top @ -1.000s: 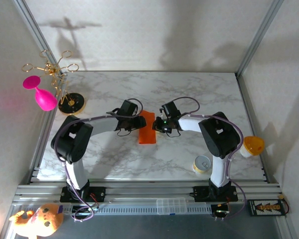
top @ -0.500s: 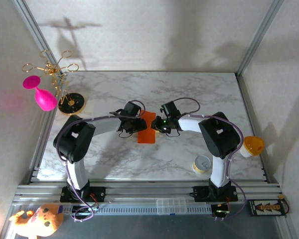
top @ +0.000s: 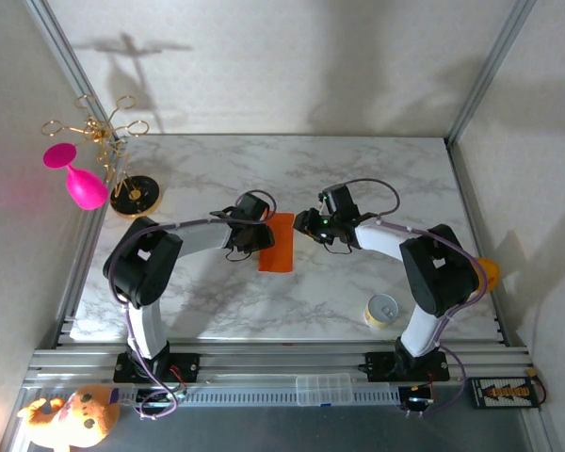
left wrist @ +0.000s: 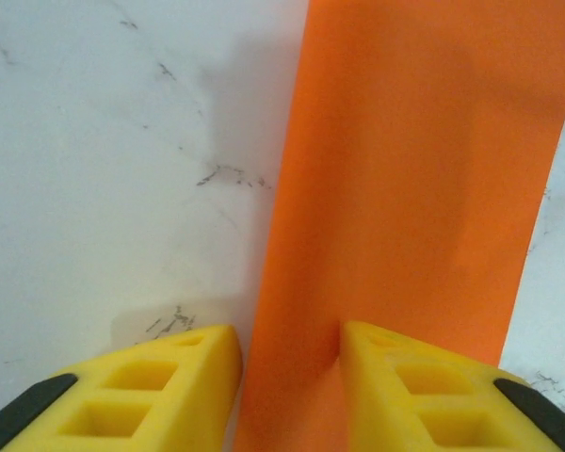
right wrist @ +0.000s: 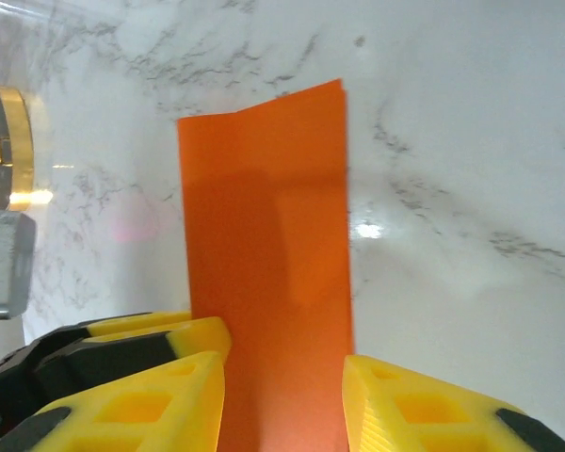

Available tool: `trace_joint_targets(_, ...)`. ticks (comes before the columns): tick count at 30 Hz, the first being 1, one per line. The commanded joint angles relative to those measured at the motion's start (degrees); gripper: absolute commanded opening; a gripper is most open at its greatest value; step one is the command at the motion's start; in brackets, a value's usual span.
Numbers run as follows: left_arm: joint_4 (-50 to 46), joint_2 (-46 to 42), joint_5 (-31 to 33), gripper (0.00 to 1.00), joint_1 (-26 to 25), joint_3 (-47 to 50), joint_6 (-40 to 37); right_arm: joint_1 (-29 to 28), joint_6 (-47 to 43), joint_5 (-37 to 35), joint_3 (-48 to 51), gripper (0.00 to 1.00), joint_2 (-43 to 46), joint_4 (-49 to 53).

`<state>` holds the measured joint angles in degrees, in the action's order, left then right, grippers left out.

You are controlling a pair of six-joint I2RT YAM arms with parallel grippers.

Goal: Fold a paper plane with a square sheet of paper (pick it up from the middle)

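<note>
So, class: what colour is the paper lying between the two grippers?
The paper is plain bright orange, unmarked; the left wrist view shows it best.

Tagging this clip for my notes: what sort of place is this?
Probably a robot lab test cell: marble-pattern table boxed by white panels, aluminium rail carrying two arms, props like a pink goblet.
</note>
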<state>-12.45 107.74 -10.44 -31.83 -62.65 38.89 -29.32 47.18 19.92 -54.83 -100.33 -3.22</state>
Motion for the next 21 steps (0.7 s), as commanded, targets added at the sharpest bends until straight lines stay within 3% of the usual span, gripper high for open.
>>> trace_joint_targets(1,-3.75,5.28,4.71,0.35,0.02,1.30,1.27,0.08,0.38,-0.47,1.72,0.39,-0.72,-0.37)
trace_joint_targets(21,-4.25,7.40,4.40,0.37,-1.48,0.87,2.71,-0.09,-1.30,1.81,0.80,0.37,-2.76,-0.73)
